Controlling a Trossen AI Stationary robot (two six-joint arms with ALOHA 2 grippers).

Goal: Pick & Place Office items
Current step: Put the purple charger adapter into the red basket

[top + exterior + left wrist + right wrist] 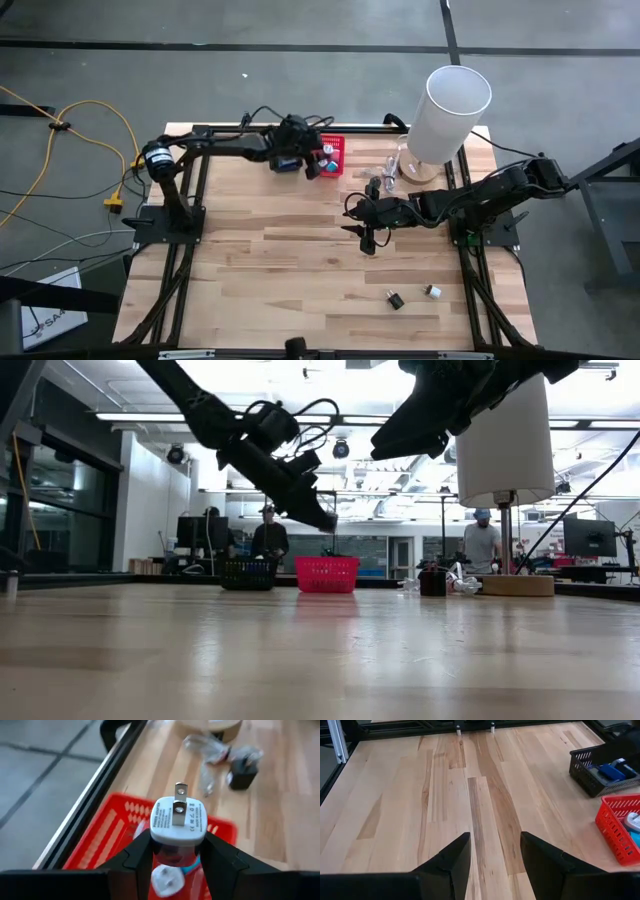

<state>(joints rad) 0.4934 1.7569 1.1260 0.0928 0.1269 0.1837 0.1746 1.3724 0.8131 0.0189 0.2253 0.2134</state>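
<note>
My left gripper (177, 851) is shut on a white plug adapter (178, 822) with two metal prongs. It hangs over the red mesh basket (112, 820) at the table's far edge (333, 157). Inside the basket lie another white plug (167, 881) and a teal piece (193, 866). My right gripper (495, 855) stands open above bare wood near the table's middle (365, 236), with nothing between its fingers. A black plug adapter and a small white piece (433, 291) lie on the table at the near right. My left gripper pinches the adapter's white body (159, 836) between its two fingers, one on each side. The fingers slant down from the table's left. The prong face (179, 805) points toward the wrist. The adapter is lifted clear, above the red basket.
A tall white cylinder (447, 110) stands on a wooden base at the far right. Beside it lie clear lumps (207, 750) and a black piece (243, 775). A black mesh basket (600, 770) holding blue items sits left of the red one. People stand in the room behind.
</note>
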